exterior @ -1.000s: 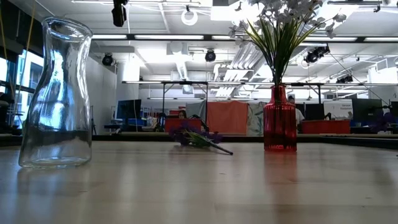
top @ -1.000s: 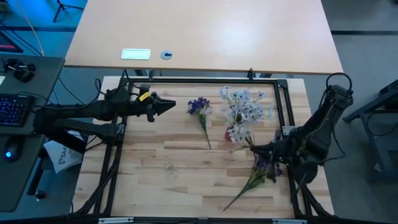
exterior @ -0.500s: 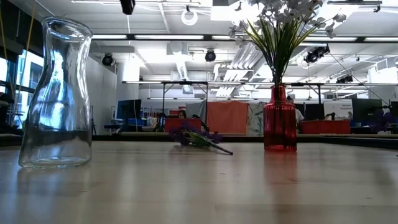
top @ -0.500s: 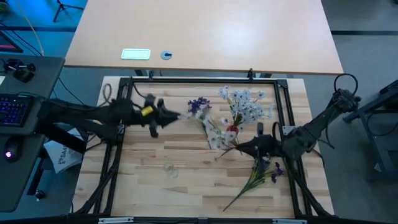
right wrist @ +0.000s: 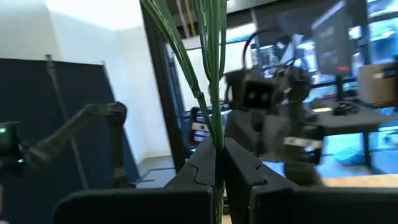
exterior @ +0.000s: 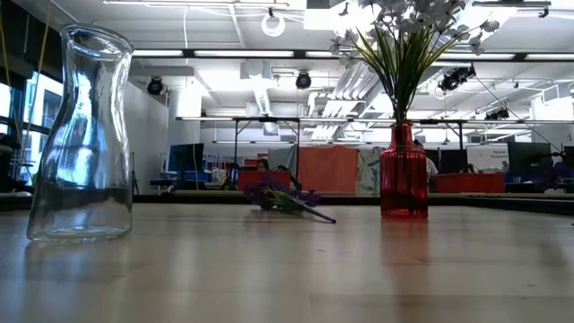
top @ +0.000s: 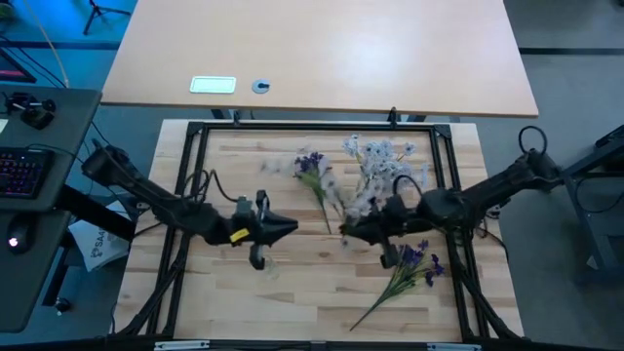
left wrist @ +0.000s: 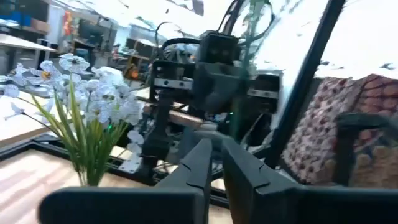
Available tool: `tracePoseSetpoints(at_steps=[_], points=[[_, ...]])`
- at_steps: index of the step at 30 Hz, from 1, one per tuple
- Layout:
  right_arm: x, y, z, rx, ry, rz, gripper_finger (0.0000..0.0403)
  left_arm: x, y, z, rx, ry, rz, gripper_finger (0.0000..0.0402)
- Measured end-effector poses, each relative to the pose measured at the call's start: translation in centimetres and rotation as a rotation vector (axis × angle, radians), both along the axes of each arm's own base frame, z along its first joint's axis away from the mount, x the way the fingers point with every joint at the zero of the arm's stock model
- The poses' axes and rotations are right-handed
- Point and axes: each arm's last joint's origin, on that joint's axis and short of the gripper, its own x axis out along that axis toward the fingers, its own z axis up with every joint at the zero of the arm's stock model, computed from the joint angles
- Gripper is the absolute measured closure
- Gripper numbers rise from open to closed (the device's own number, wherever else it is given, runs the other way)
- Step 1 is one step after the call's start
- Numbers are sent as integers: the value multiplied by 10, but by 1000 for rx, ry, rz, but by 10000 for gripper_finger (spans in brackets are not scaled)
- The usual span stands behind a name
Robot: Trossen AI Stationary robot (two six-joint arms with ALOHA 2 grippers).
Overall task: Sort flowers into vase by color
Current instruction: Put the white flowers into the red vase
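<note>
High view showed the task partway: white flowers point(top: 382, 156) stood in the red vase point(exterior: 403, 184) behind the right gripper point(top: 348, 230), clamped on a white sprig point(top: 359, 203); purple sprigs lay unsorted either side, the left gripper point(top: 291, 228) nearly closed and empty.

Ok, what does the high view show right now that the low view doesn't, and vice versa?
Only the high view: the left claw over mid-table, the right claw shut on a pale sprig, and a second purple sprig beside the right arm. Only the low view: the clear glass vase and red vase plainly upright. Both: the vase's pale blossoms and a purple sprig lying flat.
</note>
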Motion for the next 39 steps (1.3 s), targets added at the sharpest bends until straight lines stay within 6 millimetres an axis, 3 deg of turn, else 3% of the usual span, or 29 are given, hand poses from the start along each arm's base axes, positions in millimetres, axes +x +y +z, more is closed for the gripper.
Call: tracePoseSetpoints(at_steps=[7, 12, 16, 25, 34, 37, 39], points=[[26, 6, -13, 5, 55, 61, 403, 25, 10, 23, 80, 24, -21, 285], [32, 6, -14, -2, 60, 53, 403, 32, 16, 33, 105, 31, -89, 220], [36, 5, -18, -5, 73, 46, 403, 33, 18, 34, 117, 30, -136, 195], [50, -3, -34, 33, 134, 18, 403, 37, 20, 31, 111, 39, -222, 190], [53, -2, -39, 52, 180, 41, 403, 49, 18, 21, 108, 37, -215, 191], [53, -2, -39, 53, 180, 42, 403, 49, 18, 21, 107, 34, -213, 212], [53, -2, -39, 53, 181, 42, 403, 48, 18, 21, 107, 33, -212, 250]])
